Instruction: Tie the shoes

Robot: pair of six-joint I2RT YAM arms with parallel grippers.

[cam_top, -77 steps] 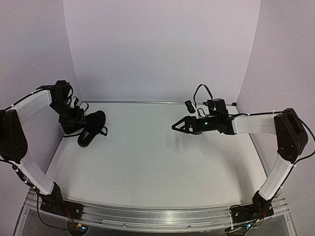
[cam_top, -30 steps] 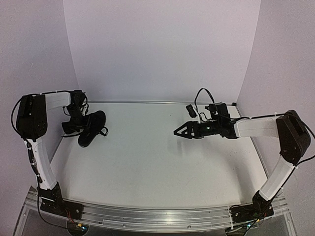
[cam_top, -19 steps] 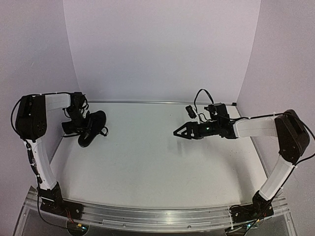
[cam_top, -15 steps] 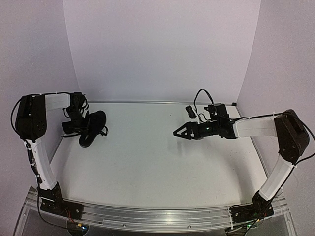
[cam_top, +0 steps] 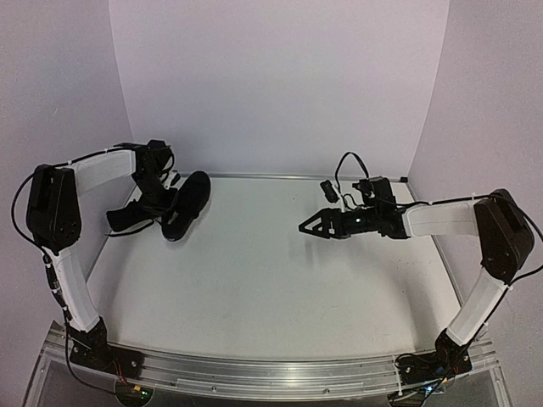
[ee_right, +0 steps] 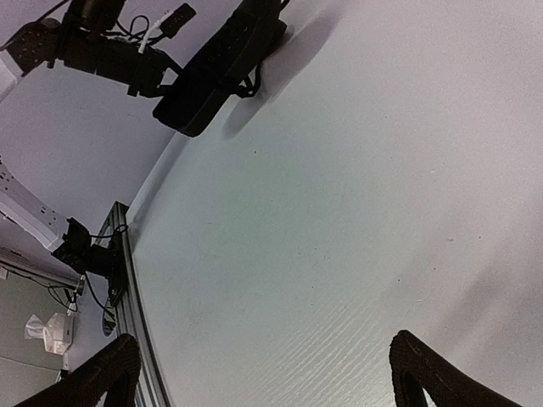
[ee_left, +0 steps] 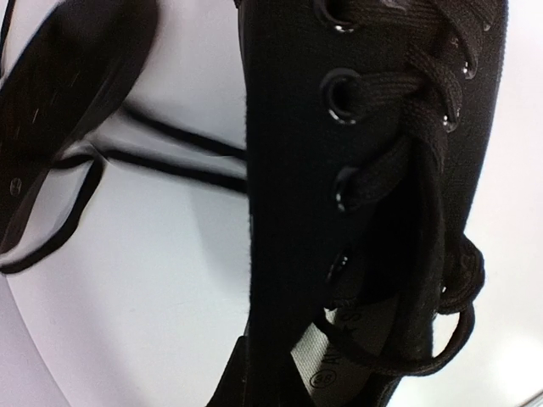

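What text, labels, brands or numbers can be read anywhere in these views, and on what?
Grey label inside the black shoe, left wrist view: small printed marks, too blurred to read.
Top external view: no readable text.
Right wrist view: no readable text.

From above, the left gripper [cam_top: 161, 200] is lost against the black shoe [cam_top: 190, 203] beside it, so where its jaws sit, and on what, I cannot tell. The other shoe [cam_top: 125, 219] slips under the gripper at its right end. Close up on the left wrist, the shoe runs off the top and bottom edges, the other off the top and left. The loose laces [ee_left: 174, 161] between them look blurred. The right gripper [ee_right: 265, 343] shows only fingertips [ee_right: 114, 369], clipped by the bottom edge.
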